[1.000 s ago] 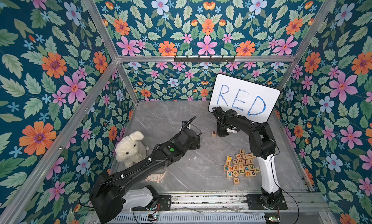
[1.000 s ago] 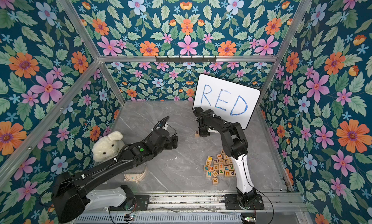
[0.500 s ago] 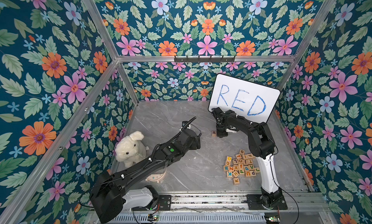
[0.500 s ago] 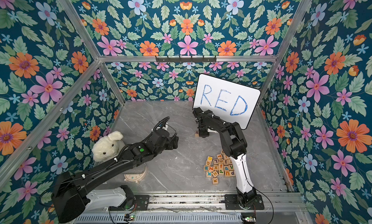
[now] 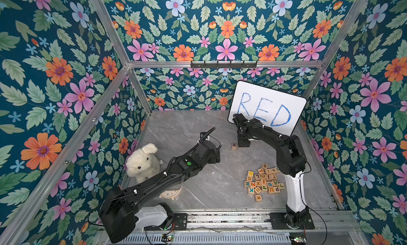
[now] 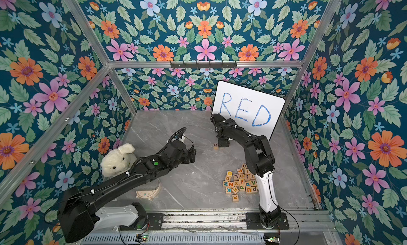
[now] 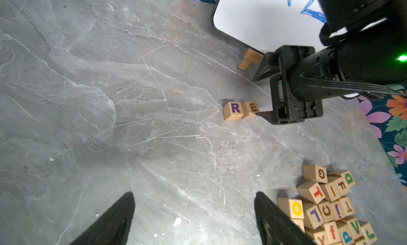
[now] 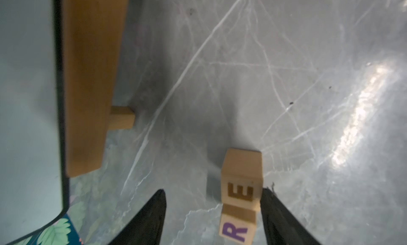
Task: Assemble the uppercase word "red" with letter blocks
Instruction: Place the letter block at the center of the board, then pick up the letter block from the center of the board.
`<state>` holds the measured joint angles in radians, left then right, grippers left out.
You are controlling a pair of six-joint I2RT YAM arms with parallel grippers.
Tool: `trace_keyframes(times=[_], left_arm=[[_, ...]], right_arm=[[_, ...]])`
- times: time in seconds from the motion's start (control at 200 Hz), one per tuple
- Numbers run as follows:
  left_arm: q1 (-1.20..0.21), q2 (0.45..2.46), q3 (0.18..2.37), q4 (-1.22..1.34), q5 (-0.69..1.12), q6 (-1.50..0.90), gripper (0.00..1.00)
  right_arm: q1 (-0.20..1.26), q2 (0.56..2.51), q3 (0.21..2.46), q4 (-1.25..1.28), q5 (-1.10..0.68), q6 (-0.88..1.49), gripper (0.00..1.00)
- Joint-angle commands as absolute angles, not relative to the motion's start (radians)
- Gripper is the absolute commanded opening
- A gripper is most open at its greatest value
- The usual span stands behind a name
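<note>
Pointing downward, right hand (image 8: 214, 191) straddles E block (image 8: 241, 191), jaws apart.

I'm looking into a booth papered on every side in dark teal wallpaper (image 5: 66, 67) with orange, pink and pale blue flowers among green leaves. Bare aluminium framing (image 5: 154, 63) runs up the corners and across the back, and a short black hook rail (image 5: 223, 65) sits on that crossbar. The floor (image 5: 187, 127) is a grey marble-look slab with pale veins. In the right wrist view a bright glare (image 8: 356, 113) streaks it, probably from a lamp overhead.
</note>
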<state>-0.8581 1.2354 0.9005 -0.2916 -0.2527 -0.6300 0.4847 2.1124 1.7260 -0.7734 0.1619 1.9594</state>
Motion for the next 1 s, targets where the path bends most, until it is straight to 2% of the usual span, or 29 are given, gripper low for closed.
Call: trace_keyframes(times=[0.0, 0.205, 0.355, 0.445, 0.515, 0.6, 0.655, 0.755, 0.87, 0.995], left_arm=[[-0.858, 1.237, 0.901, -0.274, -0.255, -0.634, 0.87], [-0.858, 1.236, 0.902, -0.265, -0.252, -0.632, 0.88], [-0.857, 1.238, 0.909, -0.254, -0.252, -0.631, 0.88], [-0.857, 1.241, 0.917, -0.254, -0.248, -0.627, 0.89], [-0.857, 1.243, 0.916, -0.251, -0.227, -0.608, 0.91], [-0.857, 1.243, 0.921, -0.269, -0.227, -0.532, 0.99], [-0.857, 1.241, 0.927, -0.304, -0.295, -0.518, 0.99], [-0.856, 1.232, 0.929, -0.343, -0.387, -0.519, 0.99], [-0.853, 1.225, 0.921, -0.319, -0.383, -0.513, 0.99], [-0.847, 1.250, 0.939, -0.313, -0.345, -0.544, 0.99]], right_arm=[[0.495, 2.070, 1.699, -0.754, 0.173, 1.991, 0.70], [0.506, 1.932, 1.568, -0.644, 0.147, 1.929, 0.70], [0.508, 1.796, 1.471, -0.525, 0.148, 1.677, 0.65], [0.500, 1.676, 1.319, -0.329, 0.134, 1.463, 0.60], [0.481, 1.562, 1.172, -0.196, 0.105, 1.383, 0.55], [0.461, 1.437, 0.996, -0.032, 0.096, 1.271, 0.54], [0.442, 1.361, 0.917, 0.026, 0.074, 1.171, 0.54], [0.403, 1.237, 0.875, -0.086, 0.073, 1.004, 0.54], [0.385, 1.131, 0.902, -0.309, 0.143, 0.822, 0.57], [0.381, 1.067, 0.907, -0.490, 0.244, 0.799, 0.57]])
